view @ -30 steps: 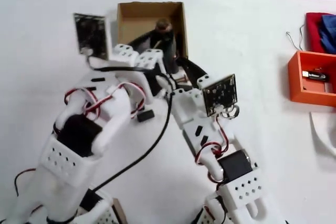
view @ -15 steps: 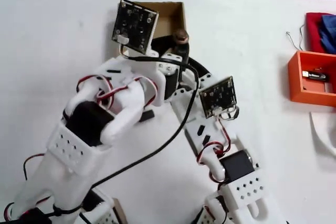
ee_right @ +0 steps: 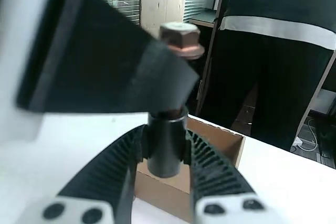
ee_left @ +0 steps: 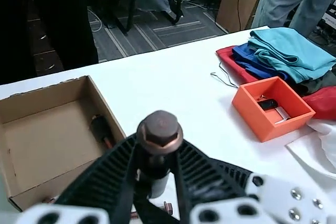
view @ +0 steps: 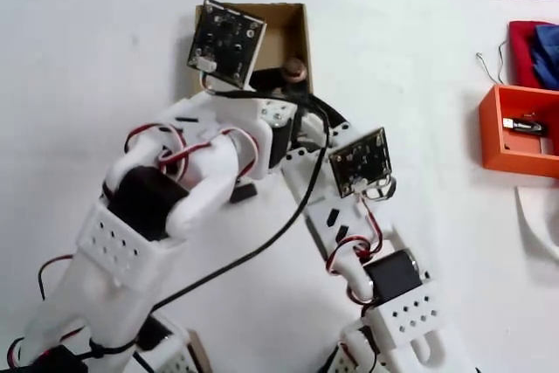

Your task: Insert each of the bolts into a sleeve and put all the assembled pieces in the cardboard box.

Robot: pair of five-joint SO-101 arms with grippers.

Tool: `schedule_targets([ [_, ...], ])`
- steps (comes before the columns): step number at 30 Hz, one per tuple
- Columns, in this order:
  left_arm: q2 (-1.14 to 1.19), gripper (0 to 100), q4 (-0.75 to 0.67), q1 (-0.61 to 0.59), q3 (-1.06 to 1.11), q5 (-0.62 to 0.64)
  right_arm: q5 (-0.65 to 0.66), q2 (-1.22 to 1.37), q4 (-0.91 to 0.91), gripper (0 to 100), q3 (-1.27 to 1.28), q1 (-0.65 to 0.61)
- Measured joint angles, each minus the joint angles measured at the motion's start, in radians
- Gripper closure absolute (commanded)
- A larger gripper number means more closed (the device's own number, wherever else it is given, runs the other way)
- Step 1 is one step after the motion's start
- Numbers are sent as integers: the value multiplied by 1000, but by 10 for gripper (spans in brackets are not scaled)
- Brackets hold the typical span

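1. Where the two arms meet, just by the near side of the box (view: pixel 297 17), the left jaws are clamped on a bolt (ee_left: pixel 159 131).
2. The bolt stands upright with its brown head on top. One black jaw presses on each side of it, just under the head.
3. The right jaws are clamped on a black sleeve (ee_right: pixel 166 129), with one jaw on each side.
4. The sleeve stands upright too, right under the bolt. The bolt's stem goes down to the sleeve's open top, but I cannot tell how far in it is.
5. Seen from above, the bolt head sits over the near right corner of the box. The left arm (view: pixel 175 189) is on one side of it and the right arm (view: pixel 349 216) is on the other.
6. The box is brown card with an open top, and it sits on the white desk (view: pixel 419 58).
7. A dark piece (ee_left: pixel 100 125) lies inside the box, close to one wall.
8. An orange tray (view: pixel 515 133) sits on the desk well apart from the box, with a small dark thing in it.
9. Folded cloths (ee_left: pixel 286 51) in red, blue and green lie just beside the tray.
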Motion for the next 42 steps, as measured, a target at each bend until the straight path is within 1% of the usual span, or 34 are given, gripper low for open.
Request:
schedule_targets([
  [3,0,801,2,-15,0,3,0,0,0,977,0,-5],
  [9,0,801,54,-20,0,2,0,0,0,977,0,-32],
  [21,0,797,54,-23,0,0,3,0,0,977,0,-34],
  [25,0,797,55,-63,0,2,3,0,0,977,0,-41],
  [29,0,797,55,-117,-3,-48,6,2,0,977,2,-38],
  [32,0,797,55,-117,-3,-75,6,0,0,977,2,-41],
  [35,0,800,55,-117,-3,-75,6,0,0,977,2,-38],
  [38,0,801,55,-117,-37,-75,6,0,0,977,2,-41],
  [42,0,801,55,-129,-155,-77,6,0,15,977,2,-37],
])
